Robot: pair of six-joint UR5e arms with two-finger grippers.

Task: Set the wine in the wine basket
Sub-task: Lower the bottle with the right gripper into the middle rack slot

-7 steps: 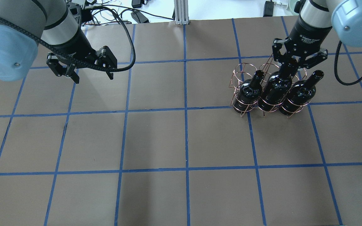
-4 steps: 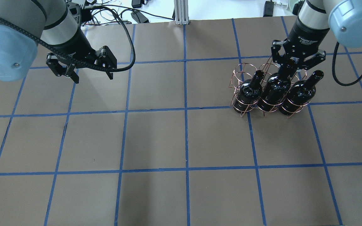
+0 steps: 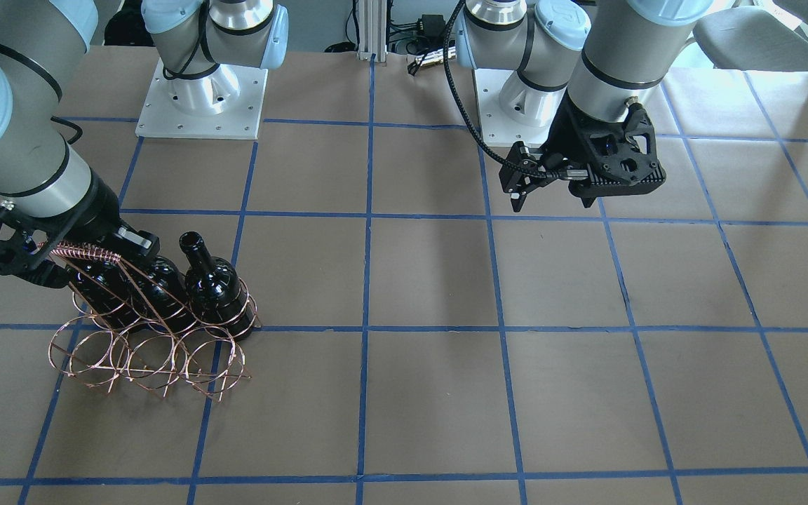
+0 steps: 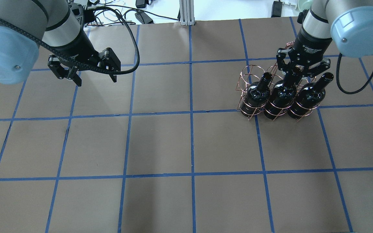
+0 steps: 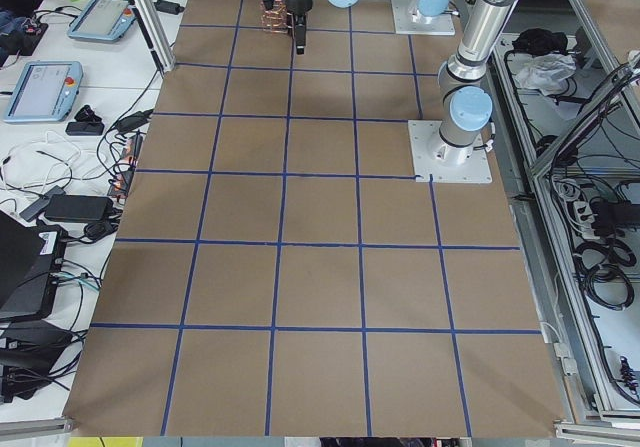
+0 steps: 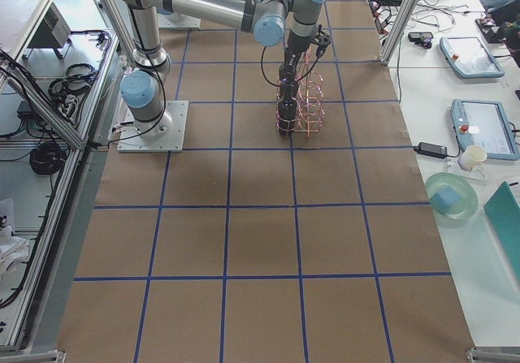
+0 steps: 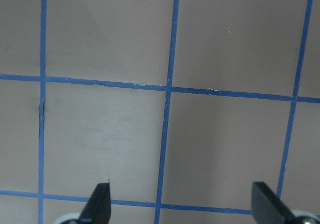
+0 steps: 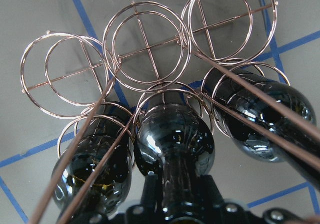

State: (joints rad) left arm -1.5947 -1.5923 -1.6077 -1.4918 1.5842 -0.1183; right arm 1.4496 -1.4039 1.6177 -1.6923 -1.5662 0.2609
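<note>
Three black bottles [image 8: 172,139] upright in copper wine basket [image 8: 145,43].

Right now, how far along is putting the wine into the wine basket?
Three bottles sit in the wine basket's row nearest the robot. In hand: the right gripper is at the middle bottle, jaws closed around its neck. Left: holding still. The left gripper hangs open, empty.

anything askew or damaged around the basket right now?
Nothing stands out. All three bottles stand upright in one row of the basket; the other row of rings is empty. The right hand is over the middle bottle, gripping its neck. No spill or breakage shows.
</note>
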